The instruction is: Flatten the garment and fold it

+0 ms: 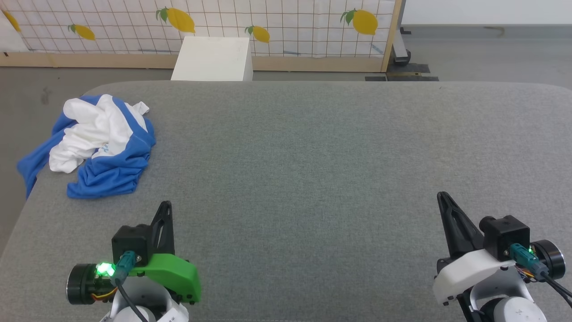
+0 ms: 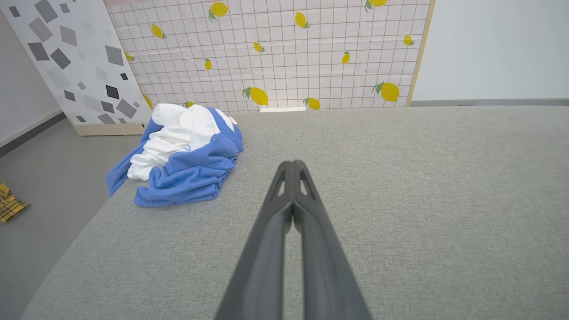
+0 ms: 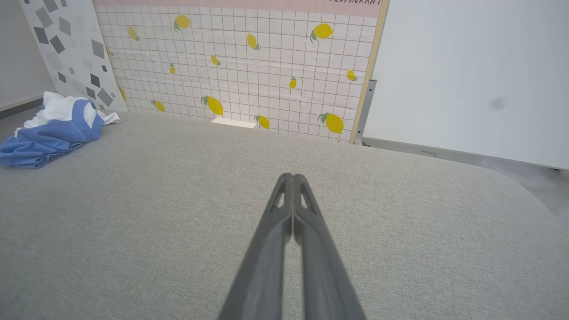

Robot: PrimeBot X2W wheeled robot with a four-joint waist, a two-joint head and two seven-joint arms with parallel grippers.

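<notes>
The garment (image 1: 100,145) is a crumpled white and royal-blue heap at the far left of the grey padded table (image 1: 313,156), one blue part hanging over the left edge. In the left wrist view the garment (image 2: 182,155) lies ahead and to the left; in the right wrist view the garment (image 3: 53,131) sits far left. My left gripper (image 1: 166,205) rests near the front left, shut and empty, well short of the heap. My right gripper (image 1: 442,196) is at the front right, shut and empty. Both fingertip pairs touch in the wrist views: left gripper (image 2: 292,163), right gripper (image 3: 292,176).
A white box (image 1: 212,58) stands on the floor behind the table, before a lemon-print panel (image 1: 268,22). A grey-speckled panel (image 2: 75,58) leans at the left. A yellow plaid cloth (image 2: 9,206) lies on the floor left of the table.
</notes>
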